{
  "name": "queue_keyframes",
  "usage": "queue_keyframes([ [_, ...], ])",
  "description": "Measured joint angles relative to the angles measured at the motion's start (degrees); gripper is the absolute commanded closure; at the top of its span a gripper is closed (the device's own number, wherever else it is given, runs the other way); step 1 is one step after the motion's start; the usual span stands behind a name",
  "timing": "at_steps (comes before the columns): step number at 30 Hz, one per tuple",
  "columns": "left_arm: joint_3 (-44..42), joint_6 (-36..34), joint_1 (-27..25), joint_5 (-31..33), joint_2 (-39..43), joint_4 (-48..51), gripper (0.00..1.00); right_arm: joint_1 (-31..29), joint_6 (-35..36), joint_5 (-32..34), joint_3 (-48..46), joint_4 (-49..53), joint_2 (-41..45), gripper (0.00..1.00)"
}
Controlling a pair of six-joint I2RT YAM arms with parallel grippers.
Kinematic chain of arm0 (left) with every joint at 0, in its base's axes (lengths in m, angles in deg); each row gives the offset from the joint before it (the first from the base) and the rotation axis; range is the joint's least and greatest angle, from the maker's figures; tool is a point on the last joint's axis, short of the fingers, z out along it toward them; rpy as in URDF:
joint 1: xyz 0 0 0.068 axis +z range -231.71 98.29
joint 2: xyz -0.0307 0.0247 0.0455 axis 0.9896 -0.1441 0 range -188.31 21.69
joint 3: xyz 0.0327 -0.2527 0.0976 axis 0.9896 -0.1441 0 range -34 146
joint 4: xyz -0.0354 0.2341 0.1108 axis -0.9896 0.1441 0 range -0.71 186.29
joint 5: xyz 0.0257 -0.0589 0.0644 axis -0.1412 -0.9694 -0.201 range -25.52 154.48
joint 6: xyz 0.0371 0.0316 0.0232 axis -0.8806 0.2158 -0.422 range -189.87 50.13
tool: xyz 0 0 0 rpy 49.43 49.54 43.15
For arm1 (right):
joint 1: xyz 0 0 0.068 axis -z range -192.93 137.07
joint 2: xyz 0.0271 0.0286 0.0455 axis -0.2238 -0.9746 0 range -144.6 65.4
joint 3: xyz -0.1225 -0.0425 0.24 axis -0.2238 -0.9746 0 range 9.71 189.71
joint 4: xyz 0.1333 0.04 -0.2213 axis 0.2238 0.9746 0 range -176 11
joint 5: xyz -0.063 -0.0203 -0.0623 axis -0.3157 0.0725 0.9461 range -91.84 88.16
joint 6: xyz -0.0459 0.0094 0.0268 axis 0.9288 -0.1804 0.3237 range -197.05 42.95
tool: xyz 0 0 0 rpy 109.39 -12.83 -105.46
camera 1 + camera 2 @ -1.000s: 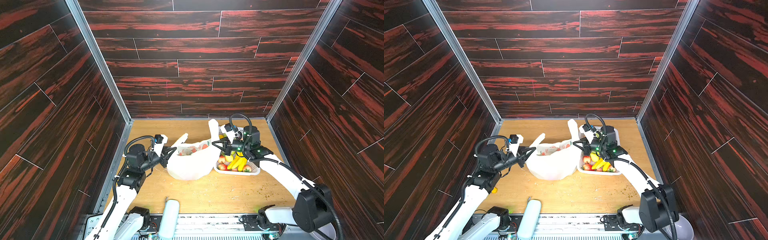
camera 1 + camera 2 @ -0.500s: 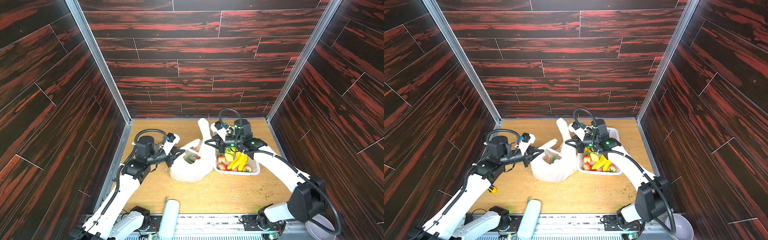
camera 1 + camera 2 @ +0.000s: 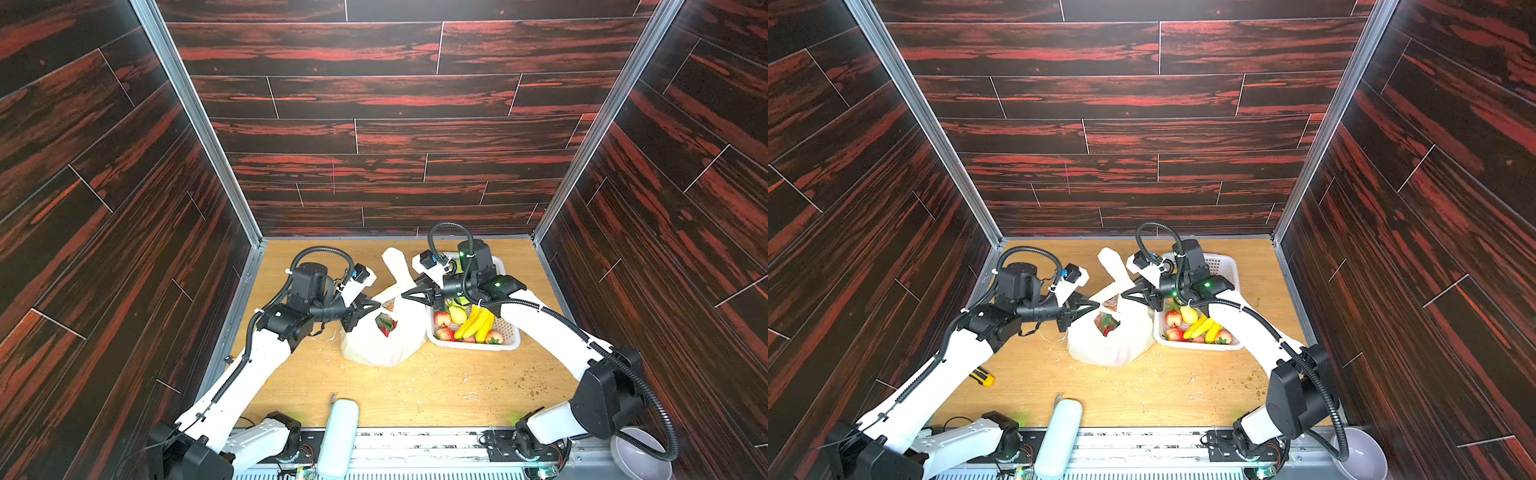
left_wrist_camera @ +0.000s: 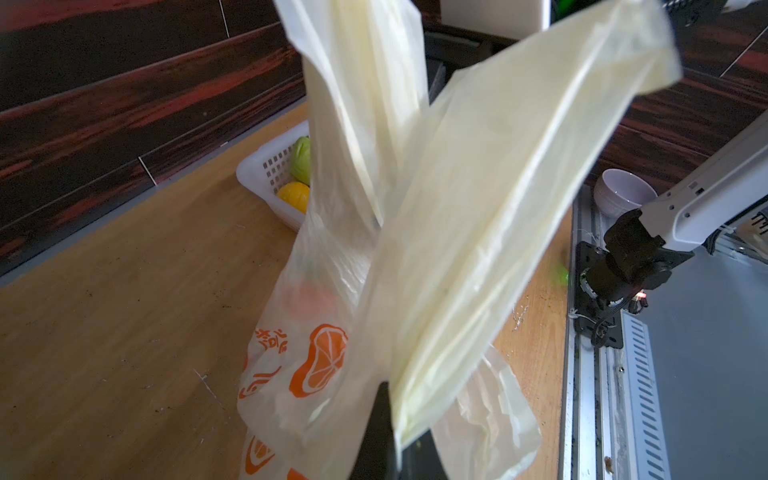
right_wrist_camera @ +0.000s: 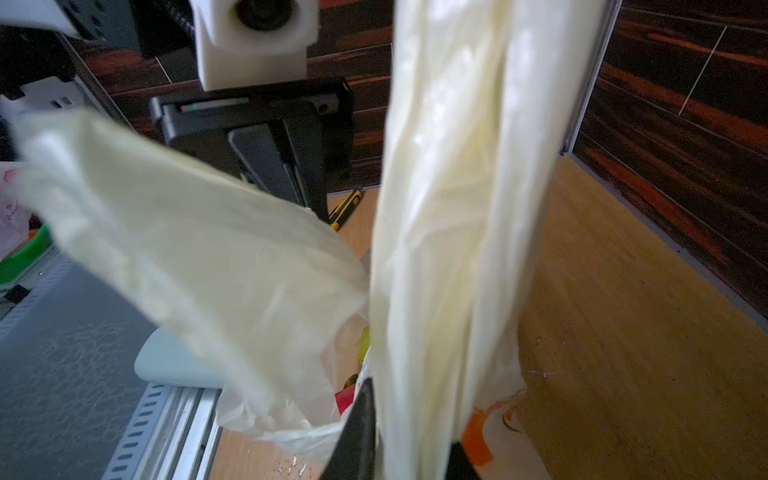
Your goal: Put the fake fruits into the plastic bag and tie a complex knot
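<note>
— Starting at the near edge: what is logged?

— Nothing of the task. A pale oblong object (image 3: 338, 432) is noted at the front rail, and a yellow-handled tool (image 3: 982, 378) on the table (image 3: 436, 390). Both are well apart from the work and neither is touched.

— And mid-table?

— The plastic bag (image 3: 386, 347) is stood upright, mouth up, with a red-and-green piece of the fake fruits (image 3: 385, 325) seen inside. One handle loop (image 4: 498, 187) is pinched in the left gripper (image 3: 374, 306), jaws closed flat on the film. The other loop (image 5: 457, 187) is run between the fingers (image 5: 359, 428) of the right gripper (image 3: 406, 296), which are set a little apart. Whether it is clamped or slack cannot be told.

— Why are they held so?

— The loops are seen crossed in the left wrist view. It is judged that they are lifted so the mouth is gathered and a first crossing for the knot is laid.

— Farther back?

— A white basket (image 3: 509, 338) is set just beside the bag. Bananas (image 3: 473, 326), apples and strawberries are counted in it, but filling is judged done. Beyond that, only the dark panelled wall (image 3: 374, 124) is recorded.
</note>
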Motion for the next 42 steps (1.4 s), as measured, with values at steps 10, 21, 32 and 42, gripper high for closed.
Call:
queue_keyframes([
  [10, 2.8, -1.4, -0.4, 1.2, -1.5, 4.9, 1.0, 0.0, 2.5, -1.7, -0.5, 0.0, 0.0, 0.42],
  [21, 5.1, -2.1, -0.9, 1.7, -3.2, 6.6, 1.0, -0.4, 3.0, -1.9, -0.7, -0.6, 0.0, 0.33],
  [32, 8.1, -2.6, -2.0, 2.8, -6.2, 8.7, 1.0, -1.0, 2.1, -2.3, -0.6, -1.4, -0.1, 0.34],
  [42, 9.2, -2.8, -2.1, 4.0, -7.5, 9.7, 1.0, -1.6, 0.7, -3.0, 0.6, -1.8, -1.7, 0.42],
])
